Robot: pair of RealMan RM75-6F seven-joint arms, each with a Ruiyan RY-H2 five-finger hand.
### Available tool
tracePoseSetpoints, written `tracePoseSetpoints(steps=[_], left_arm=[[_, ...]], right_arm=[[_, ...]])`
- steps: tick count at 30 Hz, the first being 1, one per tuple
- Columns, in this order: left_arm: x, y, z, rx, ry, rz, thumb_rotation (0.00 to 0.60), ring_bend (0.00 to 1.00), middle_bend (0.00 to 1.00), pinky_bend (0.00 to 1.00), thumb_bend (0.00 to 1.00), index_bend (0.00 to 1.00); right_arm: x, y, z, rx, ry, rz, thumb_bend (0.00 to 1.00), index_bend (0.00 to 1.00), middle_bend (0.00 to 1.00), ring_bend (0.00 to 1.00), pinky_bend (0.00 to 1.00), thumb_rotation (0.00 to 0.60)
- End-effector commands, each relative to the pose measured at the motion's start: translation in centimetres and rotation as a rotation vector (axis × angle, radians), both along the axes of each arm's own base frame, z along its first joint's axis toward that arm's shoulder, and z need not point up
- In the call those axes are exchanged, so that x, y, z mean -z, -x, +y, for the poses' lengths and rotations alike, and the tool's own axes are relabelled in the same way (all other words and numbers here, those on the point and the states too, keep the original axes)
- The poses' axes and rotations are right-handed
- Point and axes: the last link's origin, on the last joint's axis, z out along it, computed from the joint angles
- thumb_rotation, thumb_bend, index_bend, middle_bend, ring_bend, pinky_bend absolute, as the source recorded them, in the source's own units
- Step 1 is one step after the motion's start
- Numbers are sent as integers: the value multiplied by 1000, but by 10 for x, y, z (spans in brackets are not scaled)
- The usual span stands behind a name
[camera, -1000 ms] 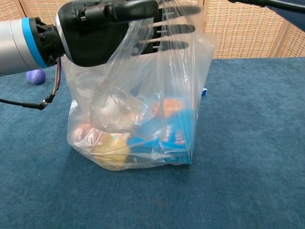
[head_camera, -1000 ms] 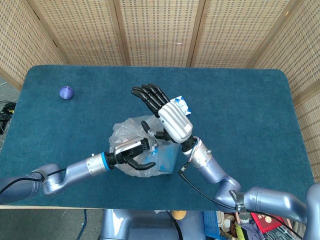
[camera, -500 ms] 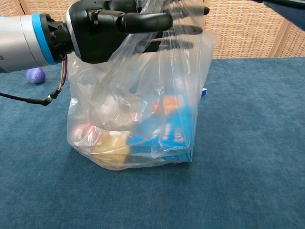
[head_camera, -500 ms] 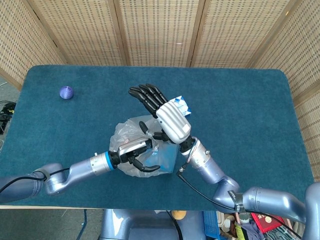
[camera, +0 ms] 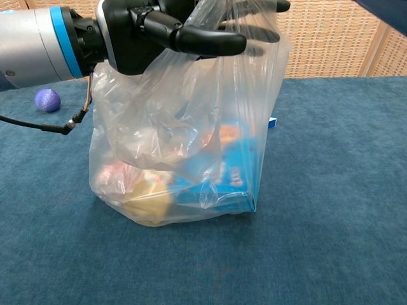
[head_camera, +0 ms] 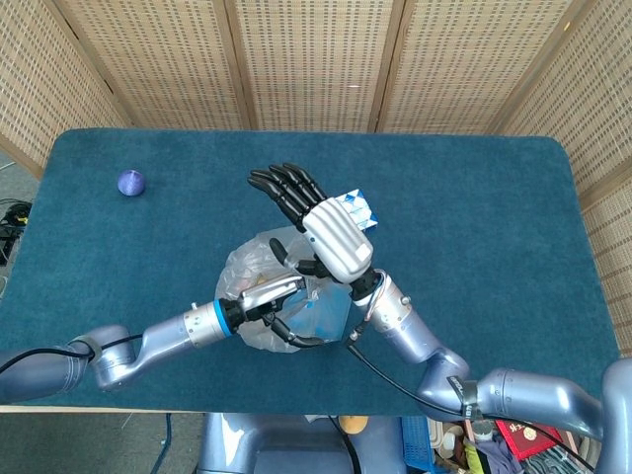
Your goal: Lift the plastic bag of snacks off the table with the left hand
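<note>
Your clear, crinkled plastic bag of snacks [camera: 184, 146] stands near the middle of the desk [head_camera: 474, 197], a rounded rectangle covered in deep blue, short-pile felt. The film is thin and glossy, gathered into folds at the top and bulging at the bottom. Through it you can make out a bright blue box with sharp corners, a soft yellowish packet and something pale and rounded; finer detail is blurred by the plastic. In the chest view its base looks level with the felt, and you cannot tell whether it has cleared the surface.

Your left hand [camera: 159, 28], black-fingered on a silver forearm with a blue wrist band, holds the gathered top of the bag, its fingers [camera: 210, 43] nearly straight behind the film and pointing across the view.

Your right hand [head_camera: 316, 222], silver-backed with black fingers, hovers above the bag with its fingers stretched out together and flat, holding nothing.

A small, matte purple ball [head_camera: 131, 183] sits well apart, near the desk's far left corner.
</note>
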Motion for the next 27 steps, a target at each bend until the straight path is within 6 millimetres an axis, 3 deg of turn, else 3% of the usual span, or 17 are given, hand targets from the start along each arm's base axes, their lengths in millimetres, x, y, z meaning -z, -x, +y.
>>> tracePoseSetpoints(steps=[1, 8, 16, 18, 23, 27], left_arm=[[0, 0, -2, -1, 13, 8, 600, 0, 0, 40, 201, 0], [4, -2, -2, -7, 26, 31, 600, 0, 0, 0, 0, 0], [6, 0, -1, -26, 58, 40, 597, 0, 0, 0, 0, 0], [6, 0, -1, -24, 54, 47, 577, 0, 0, 0, 0, 0], [7, -2, -2, -25, 67, 46, 439, 0, 0, 0, 0, 0], [5, -4, -3, -30, 88, 16, 381, 0, 0, 0, 0, 0]], right_arm=[[0, 0, 0, 1, 1, 1, 588, 53, 105, 0, 0, 600], [1, 0, 2, -1, 1, 5, 588, 53, 105, 0, 0, 600], [3, 1, 2, 1, 0, 10, 586, 53, 105, 0, 0, 600], [3, 1, 2, 1, -2, 8, 587, 53, 105, 0, 0, 600], [4, 0, 2, 0, -2, 8, 584, 53, 105, 0, 0, 600], [3, 0, 2, -1, -1, 7, 584, 53, 105, 0, 0, 600]])
